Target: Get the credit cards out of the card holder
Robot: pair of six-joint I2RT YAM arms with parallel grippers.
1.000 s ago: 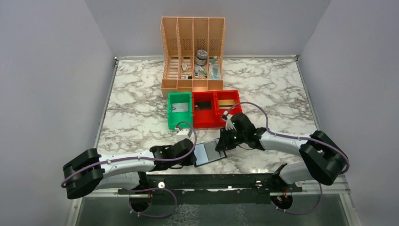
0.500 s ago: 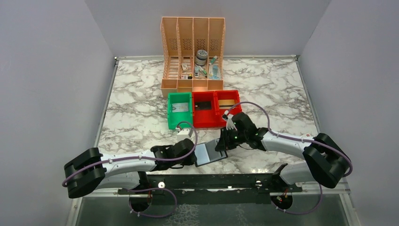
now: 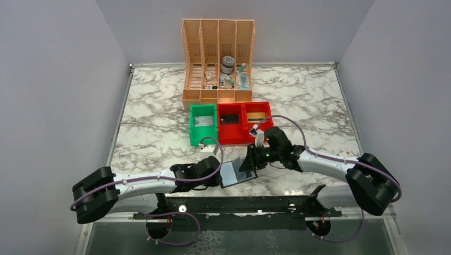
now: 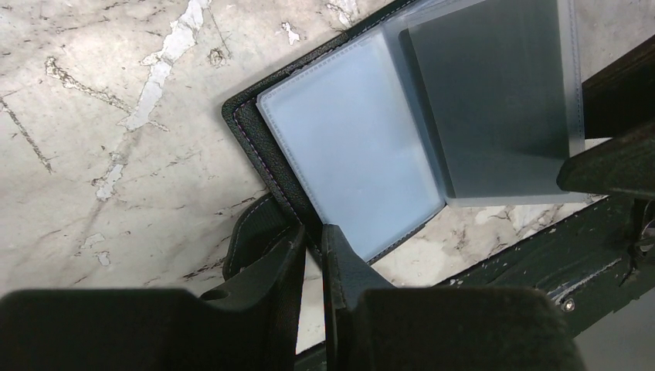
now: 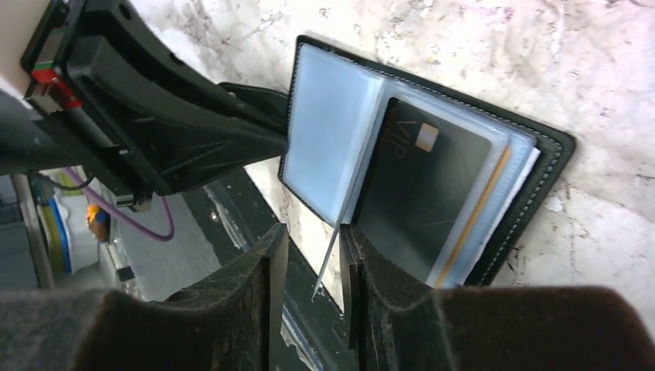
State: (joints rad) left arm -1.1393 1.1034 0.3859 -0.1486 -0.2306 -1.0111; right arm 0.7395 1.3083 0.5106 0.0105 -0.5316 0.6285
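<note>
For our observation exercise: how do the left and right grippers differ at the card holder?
The left gripper is shut, the right gripper open. The left gripper pinches the card holder by its black edge; the right gripper only straddles a clear sleeve page. Both work the same opened holder.

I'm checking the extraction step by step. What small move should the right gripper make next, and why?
Probably move the right gripper off the raised clear sleeve to the edge of the dark card: its jaws stand apart around that sleeve, the card lies pocketed beside it, and the left gripper pins the card holder.
</note>
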